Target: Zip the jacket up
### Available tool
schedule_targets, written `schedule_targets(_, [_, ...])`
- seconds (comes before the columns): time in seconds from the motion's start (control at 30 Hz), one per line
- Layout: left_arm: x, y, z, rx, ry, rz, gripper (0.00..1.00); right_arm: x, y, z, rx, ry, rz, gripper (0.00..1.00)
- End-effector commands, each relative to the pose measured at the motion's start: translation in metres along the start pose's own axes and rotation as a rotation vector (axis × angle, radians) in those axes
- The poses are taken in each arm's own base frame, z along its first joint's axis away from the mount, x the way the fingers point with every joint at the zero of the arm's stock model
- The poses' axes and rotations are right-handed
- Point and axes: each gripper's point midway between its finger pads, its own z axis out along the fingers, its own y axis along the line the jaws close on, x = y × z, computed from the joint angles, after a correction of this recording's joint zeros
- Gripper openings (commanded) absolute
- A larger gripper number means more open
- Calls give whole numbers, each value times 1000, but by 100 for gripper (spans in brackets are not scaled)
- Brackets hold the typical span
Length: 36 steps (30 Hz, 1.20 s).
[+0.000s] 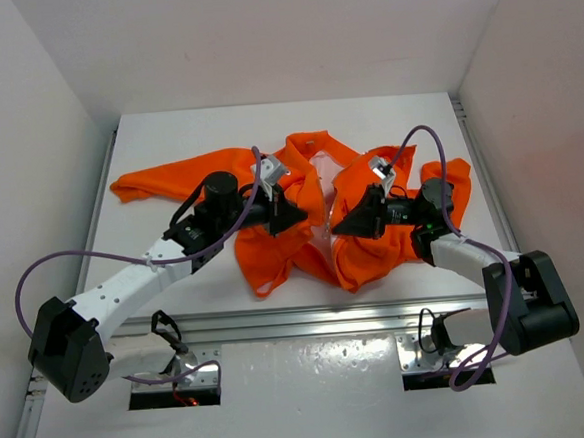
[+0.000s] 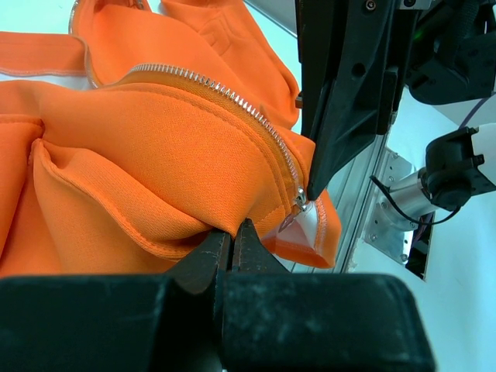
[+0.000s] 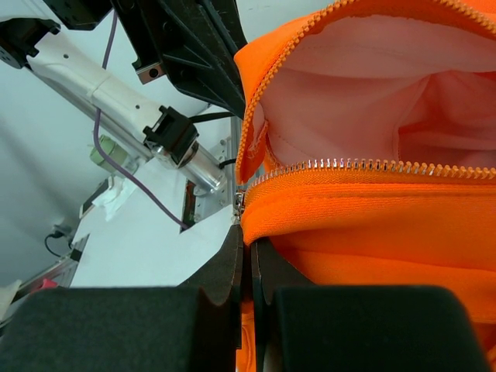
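At the bottom end of the zipper [image 2: 232, 97], the left gripper [image 2: 232, 234] is clamped on a hem fold just beside it, the right gripper [image 3: 249, 246] pinched on the edge at the slider [image 2: 299, 201]. Beyond, the jacket [image 1: 370, 259] lies crumpled on the table [image 1: 216, 129], front gaping: zipping seems barely begun, and next the slider needs drawing collarward against the left's anchor.

Robot lab: plain white walls [image 1: 44, 116] box the table [image 1: 166, 138].
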Motion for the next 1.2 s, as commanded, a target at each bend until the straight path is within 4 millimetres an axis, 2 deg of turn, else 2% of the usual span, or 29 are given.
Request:
schedule_targets(0.0, [-25, -19, -6, 48, -83, 54, 0, -21, 5, 4, -21, -29, -98, 0])
schedule_targets(0.3, [-22, -17, -4, 46, -75, 50, 0, -22, 8, 4, -27, -31, -106, 0])
schedule_targets(0.9, [1, -24, 1, 57, -8, 24, 0, -33, 6, 7, -27, -41, -131, 0])
schedule_targets(0.97, [-2, -23, 2, 51, -20, 30, 0, -30, 7, 6, -29, -36, -127, 0])
schedule_targets(1.0, [-11, -23, 2, 46, -42, 40, 0, -28, 8, 6, -32, -33, -124, 0])
schedule_targets(1.07, [-19, -10, -1, 6, -63, 48, 0, -23, 8, 4, -29, -30, -112, 0])
schedule_targets(1.13, [-40, -4, -4, -16, -111, 64, 0, -20, 8, 3, -24, -31, -107, 0])
schedule_targets(1.17, [-37, -2, -2, -19, -102, 70, 0, -20, 9, 3, -27, -31, -112, 0])
